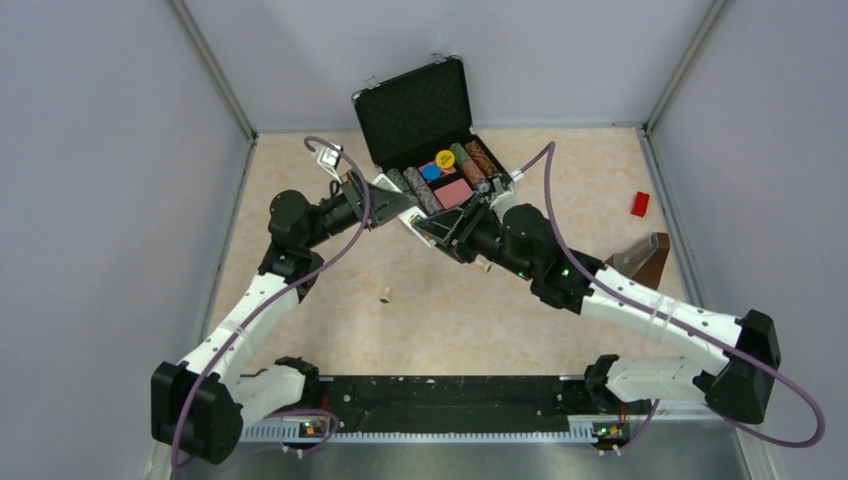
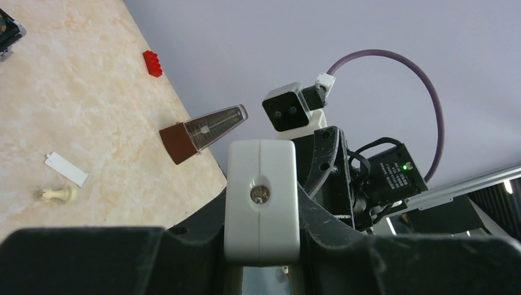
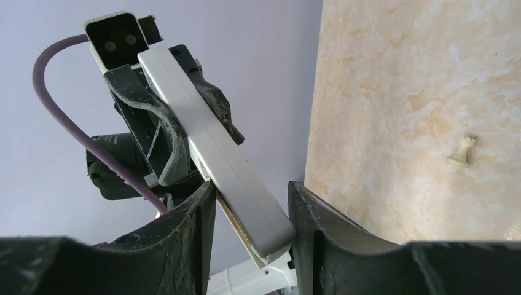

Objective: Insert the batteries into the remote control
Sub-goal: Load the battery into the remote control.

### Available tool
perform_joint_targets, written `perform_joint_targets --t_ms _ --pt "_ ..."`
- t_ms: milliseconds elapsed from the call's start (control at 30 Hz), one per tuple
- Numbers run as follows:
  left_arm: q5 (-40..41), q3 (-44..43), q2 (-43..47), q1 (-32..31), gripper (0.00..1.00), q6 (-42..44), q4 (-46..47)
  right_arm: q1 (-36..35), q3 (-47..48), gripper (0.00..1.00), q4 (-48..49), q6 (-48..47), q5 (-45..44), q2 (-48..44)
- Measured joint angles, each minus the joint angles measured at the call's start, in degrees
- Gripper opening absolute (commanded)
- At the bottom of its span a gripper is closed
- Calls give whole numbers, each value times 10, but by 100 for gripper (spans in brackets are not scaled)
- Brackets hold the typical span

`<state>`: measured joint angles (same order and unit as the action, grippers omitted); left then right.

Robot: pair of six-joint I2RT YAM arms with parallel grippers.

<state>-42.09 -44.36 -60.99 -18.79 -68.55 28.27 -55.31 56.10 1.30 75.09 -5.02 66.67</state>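
The remote control, a slim white bar, is held in the air in front of the black case. My left gripper is shut on one end of it. In the left wrist view the bar's end face sits clamped between the left gripper's dark fingers. My right gripper is part open around the other end. In the right wrist view the bar runs slantwise between the right gripper's fingers. A copper-toned strip shows along its lower edge. No loose batteries are in view.
The open black case with coloured chips stands at the back. A brown metronome and a red brick lie at the right. Cream pegs and a flat white strip lie on the table.
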Motion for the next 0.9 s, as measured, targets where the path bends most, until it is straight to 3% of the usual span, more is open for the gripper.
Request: perform_joint_targets --t_ms 367,500,667,767,900 --pt "7 0 0 -1 0 -64 1 0 -40 43 48 0 0 -30" --pt "12 0 -4 2 0 -90 13 0 -52 56 41 -1 -4 -52" --pt "24 0 -4 11 0 -105 22 1 -67 81 8 -8 -19 -85" --pt "30 0 -4 13 0 -98 17 3 -67 86 -11 -21 -31 -101" --pt "47 0 2 19 0 -56 -32 7 -59 84 -60 -49 -51 -119"
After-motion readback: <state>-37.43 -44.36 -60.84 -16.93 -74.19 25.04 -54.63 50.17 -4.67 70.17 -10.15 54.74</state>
